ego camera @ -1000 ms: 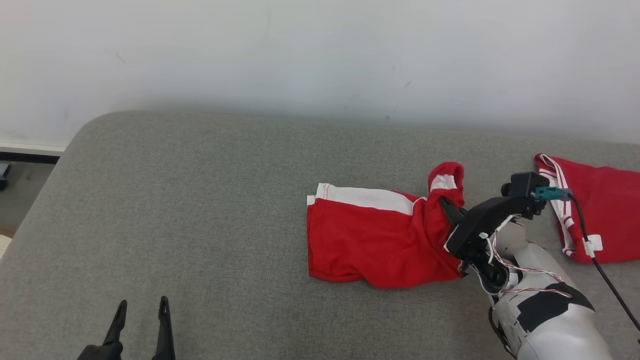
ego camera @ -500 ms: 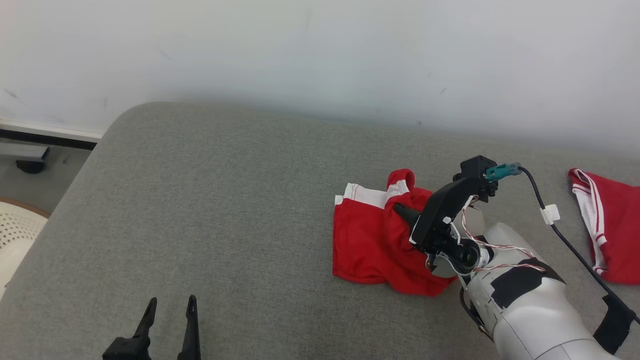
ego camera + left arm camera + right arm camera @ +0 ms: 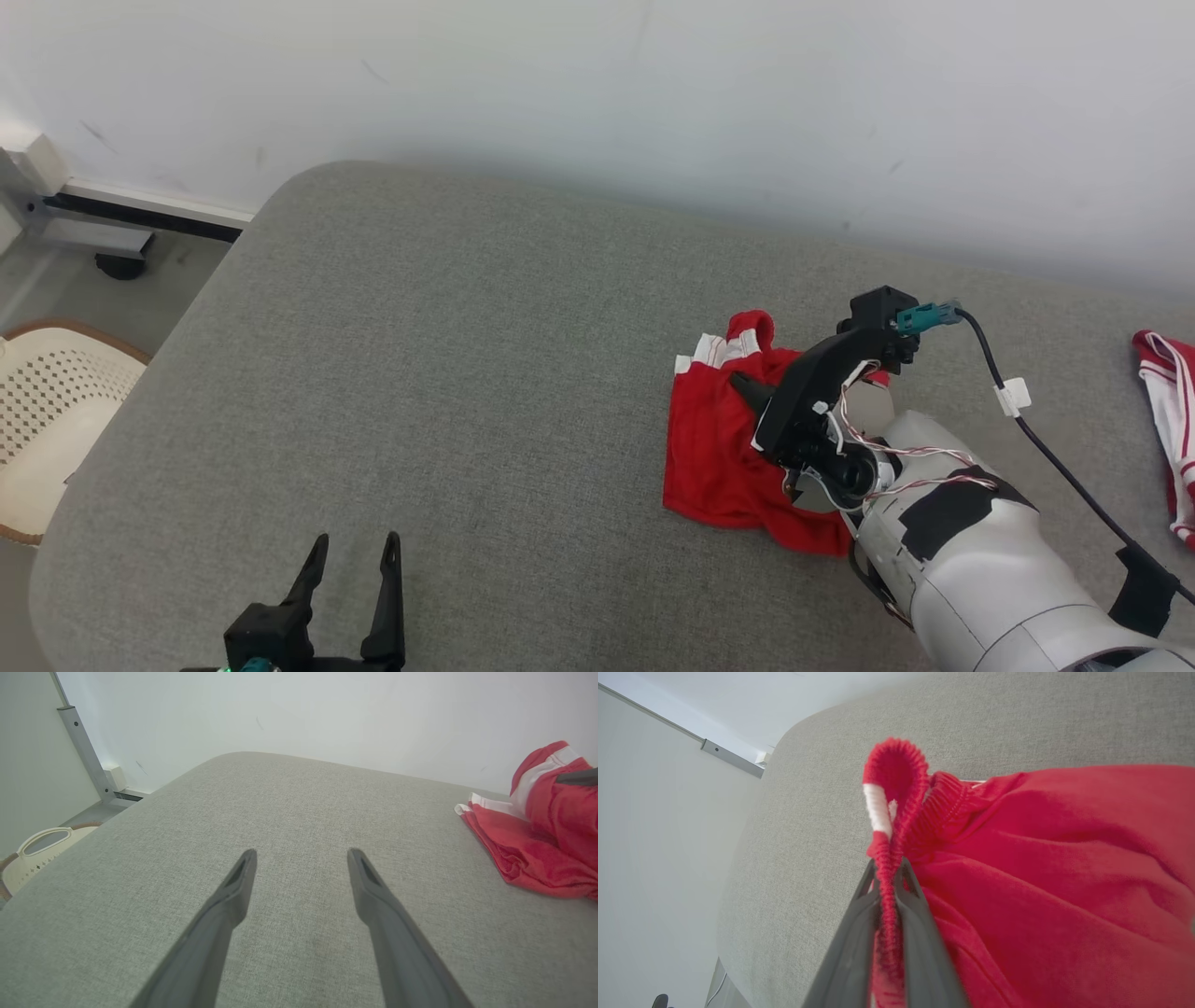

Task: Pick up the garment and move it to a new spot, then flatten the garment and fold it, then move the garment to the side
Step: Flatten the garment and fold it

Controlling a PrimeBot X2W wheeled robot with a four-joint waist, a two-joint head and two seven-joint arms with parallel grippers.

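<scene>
A red garment [image 3: 714,457] with a white band lies bunched on the grey cushion [image 3: 467,373], right of centre in the head view. My right gripper [image 3: 744,385] is shut on its ribbed red-and-white edge [image 3: 889,807] and holds that edge up over the rest of the cloth. The pinched fold stands up between the two dark fingers [image 3: 920,933] in the right wrist view. My left gripper [image 3: 357,543] hovers open over bare cushion at the lower left, well apart from the garment [image 3: 528,844], with nothing between its fingers [image 3: 233,891].
A second red-and-white garment [image 3: 1167,411] lies at the cushion's right edge. A black cable [image 3: 1046,448] runs from the right wrist. A white perforated basket [image 3: 47,411] stands on the floor past the cushion's rounded left edge. The wall runs close behind.
The head camera has swung, shifting the whole picture. My right gripper has carried the held edge leftward over the garment, which is now more bunched. The left gripper stays open.
</scene>
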